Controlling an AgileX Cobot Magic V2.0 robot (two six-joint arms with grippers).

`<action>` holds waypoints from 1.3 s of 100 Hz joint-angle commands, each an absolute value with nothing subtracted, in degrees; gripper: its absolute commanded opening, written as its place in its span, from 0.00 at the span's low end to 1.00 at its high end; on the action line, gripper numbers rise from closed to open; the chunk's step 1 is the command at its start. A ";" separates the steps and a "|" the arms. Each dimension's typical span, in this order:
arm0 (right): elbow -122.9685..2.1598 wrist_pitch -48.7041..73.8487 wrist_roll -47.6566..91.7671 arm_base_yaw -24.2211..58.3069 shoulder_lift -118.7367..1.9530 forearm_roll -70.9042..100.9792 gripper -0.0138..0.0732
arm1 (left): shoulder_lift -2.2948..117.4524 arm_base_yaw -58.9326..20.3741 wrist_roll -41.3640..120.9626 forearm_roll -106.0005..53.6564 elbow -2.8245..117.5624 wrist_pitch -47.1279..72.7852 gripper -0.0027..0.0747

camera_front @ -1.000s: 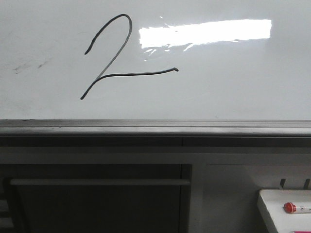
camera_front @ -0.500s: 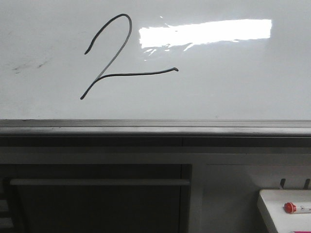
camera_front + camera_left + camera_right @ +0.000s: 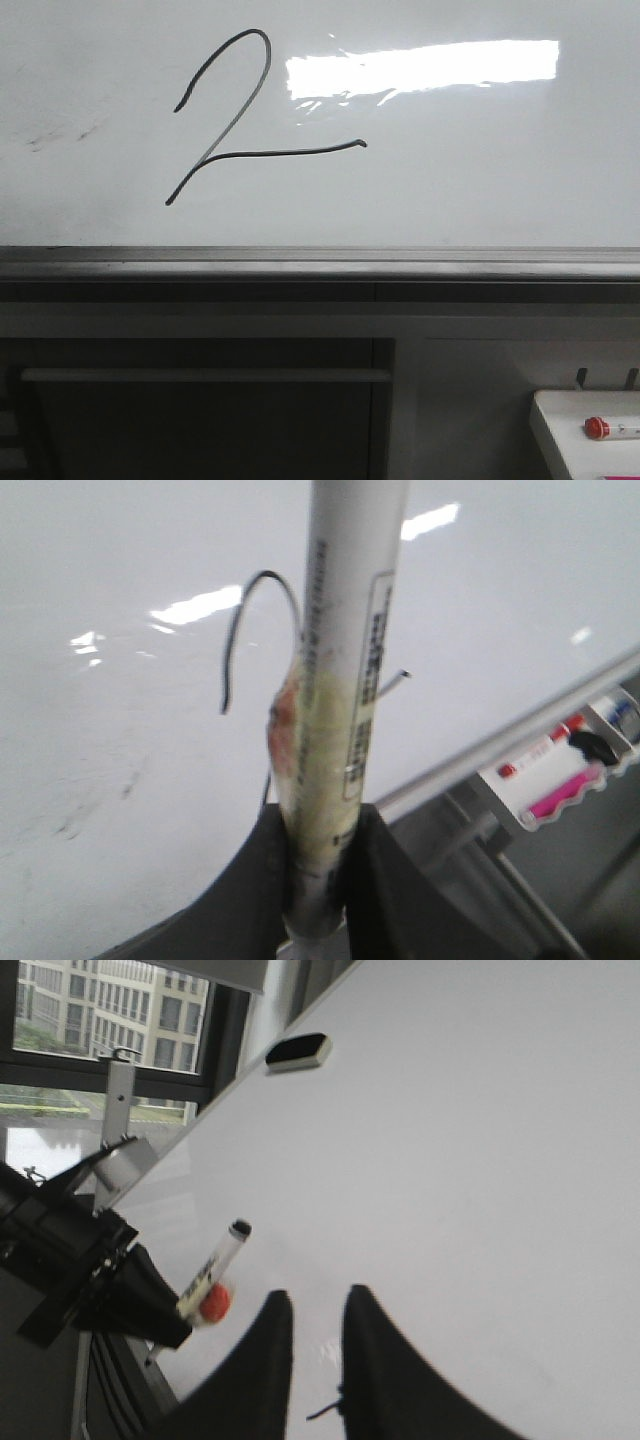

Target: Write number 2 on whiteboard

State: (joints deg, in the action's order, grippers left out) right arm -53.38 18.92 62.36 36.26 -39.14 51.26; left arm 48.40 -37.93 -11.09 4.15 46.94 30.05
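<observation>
Whiteboard point(image 3: 480, 180) — glossy white, faint grey smudges; number 2 point(image 3: 235, 120) — thin black line; ledge point(image 3: 320, 262) grey; tray point(image 3: 575, 425) white; marker cap point(image 3: 597, 428) red.

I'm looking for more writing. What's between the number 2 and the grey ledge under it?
Nothing more: in the front view, only bare white whiteboard lies between the number 2 and the grey ledge.

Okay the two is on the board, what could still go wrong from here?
The left claw is shut on the marker, whose tip points at the whiteboard near the 2; a small drift could add a stray line. The right claw hangs well back from the board and is unlikely to smear fresh ink.
</observation>
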 commanded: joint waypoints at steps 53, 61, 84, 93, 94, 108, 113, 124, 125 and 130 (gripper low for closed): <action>-40.43 12.53 59.24 33.83 -34.91 56.65 0.07 | 67.58 -28.10 -17.60 4.85 46.06 11.00 0.01; -40.43 12.82 59.24 33.83 -34.91 57.34 0.07 | 69.03 -28.10 -17.60 4.85 46.06 11.00 0.01; -40.43 13.34 59.24 33.83 -34.91 58.15 0.07 | 72.22 -28.10 -17.60 4.85 46.06 7.16 0.01; -40.43 13.58 59.24 33.83 -34.91 58.15 0.07 | 73.21 -28.10 -17.60 4.85 46.06 6.22 0.01; -40.43 13.73 59.24 33.83 -34.91 58.15 0.07 | 73.44 -28.10 -17.60 4.85 46.06 6.11 0.01; -40.43 14.27 59.24 33.83 -34.91 58.15 0.07 | 74.44 -28.10 -17.60 4.85 46.06 6.09 0.01; -40.43 14.56 59.24 33.83 -34.91 58.15 0.07 | 74.44 -28.10 -17.60 4.85 46.06 6.09 0.01; -40.43 15.46 59.24 33.83 -34.91 58.15 0.07 | 74.44 -28.10 -17.60 4.85 46.06 5.87 0.01; -40.43 15.46 59.24 33.83 -34.91 58.15 0.07 | 74.44 -28.10 -17.60 4.85 46.06 5.87 0.01; -40.43 15.58 59.24 33.83 -34.91 58.15 0.07 | 74.44 -28.10 -17.60 4.85 46.06 5.87 0.01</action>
State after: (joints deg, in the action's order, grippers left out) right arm -39.02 17.18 59.30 34.33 -35.15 56.90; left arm 74.88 -28.25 -17.19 4.70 44.49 9.59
